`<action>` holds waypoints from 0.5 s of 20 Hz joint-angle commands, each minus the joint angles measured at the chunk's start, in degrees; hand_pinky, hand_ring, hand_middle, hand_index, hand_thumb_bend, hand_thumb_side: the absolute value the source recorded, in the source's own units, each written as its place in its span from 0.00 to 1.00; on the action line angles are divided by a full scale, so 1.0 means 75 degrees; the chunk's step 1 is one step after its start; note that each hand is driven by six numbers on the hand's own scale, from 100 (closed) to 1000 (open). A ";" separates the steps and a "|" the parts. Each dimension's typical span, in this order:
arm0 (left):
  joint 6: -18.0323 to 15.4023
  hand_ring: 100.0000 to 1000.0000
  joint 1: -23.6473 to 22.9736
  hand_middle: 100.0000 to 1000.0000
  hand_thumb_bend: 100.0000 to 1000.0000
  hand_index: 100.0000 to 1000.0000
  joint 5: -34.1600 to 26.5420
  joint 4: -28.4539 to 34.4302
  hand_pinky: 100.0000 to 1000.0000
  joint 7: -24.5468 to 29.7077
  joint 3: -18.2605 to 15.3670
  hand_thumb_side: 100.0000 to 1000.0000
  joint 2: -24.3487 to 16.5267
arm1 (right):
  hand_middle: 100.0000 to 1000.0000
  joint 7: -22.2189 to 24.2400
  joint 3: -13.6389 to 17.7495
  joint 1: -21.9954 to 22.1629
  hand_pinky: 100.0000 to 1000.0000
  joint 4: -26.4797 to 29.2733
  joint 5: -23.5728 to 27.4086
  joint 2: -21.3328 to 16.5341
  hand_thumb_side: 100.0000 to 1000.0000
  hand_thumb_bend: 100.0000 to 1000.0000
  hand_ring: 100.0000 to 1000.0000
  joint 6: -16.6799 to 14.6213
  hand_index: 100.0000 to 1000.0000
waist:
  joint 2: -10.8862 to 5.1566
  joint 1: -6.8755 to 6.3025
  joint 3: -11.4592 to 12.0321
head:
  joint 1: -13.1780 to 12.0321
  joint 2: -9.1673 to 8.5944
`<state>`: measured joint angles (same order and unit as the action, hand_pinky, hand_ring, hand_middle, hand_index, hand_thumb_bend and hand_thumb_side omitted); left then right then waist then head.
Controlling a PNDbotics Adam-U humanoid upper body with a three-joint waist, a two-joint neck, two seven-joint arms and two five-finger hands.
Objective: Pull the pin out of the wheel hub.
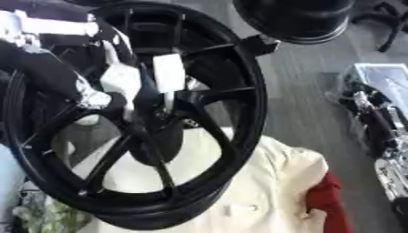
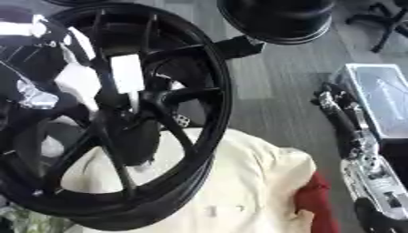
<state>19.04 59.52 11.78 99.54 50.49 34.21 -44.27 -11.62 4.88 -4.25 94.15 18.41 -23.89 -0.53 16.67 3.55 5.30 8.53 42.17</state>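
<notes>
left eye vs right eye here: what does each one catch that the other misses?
Only the left eye view: little of its own; it shows more of the wheel's left rim and less of the right arm.

Only the right eye view: the right arm runs full length down the right edge, past the clear box; its hand can be made out in both views.

Both: the black wheel standing tilted, the left hand reaching in at the hub, the cream cloth, the red cloth and the black round base. The pin itself cannot be picked out.
</notes>
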 commanded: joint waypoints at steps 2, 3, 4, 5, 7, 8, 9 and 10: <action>0.0162 0.57 0.0094 0.71 0.30 0.78 -0.0016 0.0002 0.68 0.0196 -0.0024 0.30 -0.0063 | 0.66 -0.0022 0.0065 -0.0032 0.92 0.0040 -0.0014 -0.0099 0.48 0.00 0.73 -0.0012 0.82 | -0.0105 -0.0012 -0.0023 | -0.0019 -0.0094; 0.0163 0.57 0.0094 0.71 0.30 0.78 -0.0010 -0.0007 0.67 0.0196 -0.0020 0.29 -0.0059 | 0.66 -0.0023 0.0065 -0.0033 0.92 0.0041 -0.0014 -0.0100 0.48 0.00 0.73 -0.0013 0.82 | -0.0104 -0.0012 -0.0024 | -0.0019 -0.0095; 0.0163 0.57 0.0096 0.72 0.29 0.78 -0.0004 -0.0013 0.68 0.0197 -0.0017 0.29 -0.0053 | 0.66 -0.0023 0.0063 -0.0035 0.92 0.0040 -0.0014 -0.0099 0.48 0.00 0.73 -0.0012 0.82 | -0.0102 -0.0012 -0.0025 | -0.0019 -0.0097; 0.0165 0.58 0.0098 0.73 0.29 0.78 0.0005 -0.0017 0.68 0.0197 -0.0017 0.29 -0.0045 | 0.66 -0.0020 0.0060 -0.0037 0.92 0.0038 -0.0014 -0.0095 0.48 0.00 0.73 -0.0010 0.82 | -0.0098 -0.0012 -0.0025 | -0.0020 -0.0101; 0.0171 0.58 0.0096 0.74 0.29 0.78 0.0015 -0.0017 0.68 0.0197 -0.0023 0.29 -0.0031 | 0.66 -0.0016 0.0057 -0.0039 0.92 0.0031 -0.0017 -0.0085 0.48 0.00 0.73 -0.0006 0.82 | -0.0092 -0.0009 -0.0027 | -0.0016 -0.0104; 0.0173 0.58 0.0093 0.74 0.29 0.78 0.0007 -0.0013 0.68 0.0196 -0.0031 0.29 -0.0026 | 0.66 -0.0015 0.0057 -0.0038 0.92 0.0028 -0.0019 -0.0082 0.48 0.00 0.73 -0.0005 0.82 | -0.0090 -0.0008 -0.0027 | -0.0016 -0.0103; 0.0177 0.58 0.0091 0.73 0.28 0.78 -0.0003 -0.0007 0.68 0.0192 -0.0042 0.29 -0.0023 | 0.66 -0.0015 0.0059 -0.0037 0.92 0.0027 -0.0021 -0.0078 0.48 0.00 0.73 -0.0006 0.82 | -0.0087 -0.0006 -0.0028 | -0.0016 -0.0102; 0.0184 0.58 0.0089 0.73 0.28 0.78 -0.0009 -0.0001 0.68 0.0190 -0.0047 0.28 -0.0021 | 0.66 -0.0014 0.0059 -0.0036 0.92 0.0025 -0.0022 -0.0075 0.48 0.00 0.73 -0.0006 0.82 | -0.0084 -0.0004 -0.0029 | -0.0016 -0.0102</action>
<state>18.95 59.50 11.76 99.18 50.59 34.46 -43.80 -11.63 4.88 -4.25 94.09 18.41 -23.80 -0.54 16.77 3.65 5.17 8.53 42.14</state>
